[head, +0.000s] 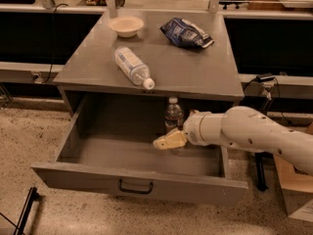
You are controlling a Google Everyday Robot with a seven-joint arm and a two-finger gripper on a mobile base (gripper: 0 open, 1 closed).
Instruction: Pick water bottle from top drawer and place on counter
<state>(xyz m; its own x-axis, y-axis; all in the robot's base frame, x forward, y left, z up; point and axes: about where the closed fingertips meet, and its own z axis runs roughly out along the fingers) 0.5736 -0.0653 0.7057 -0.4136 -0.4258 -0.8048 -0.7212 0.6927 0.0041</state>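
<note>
The water bottle stands upright at the back of the open top drawer, right of centre; its white cap and clear body show, and its lower part is hidden behind my gripper. My gripper reaches in from the right on the white arm and sits just in front of and below the bottle, close to its base. The counter lies above the drawer.
On the counter lie a fatter bottle with a white-and-blue label, a pale bowl and a dark blue snack bag. A cardboard box stands on the floor at right. A dark handle sits on the drawer front.
</note>
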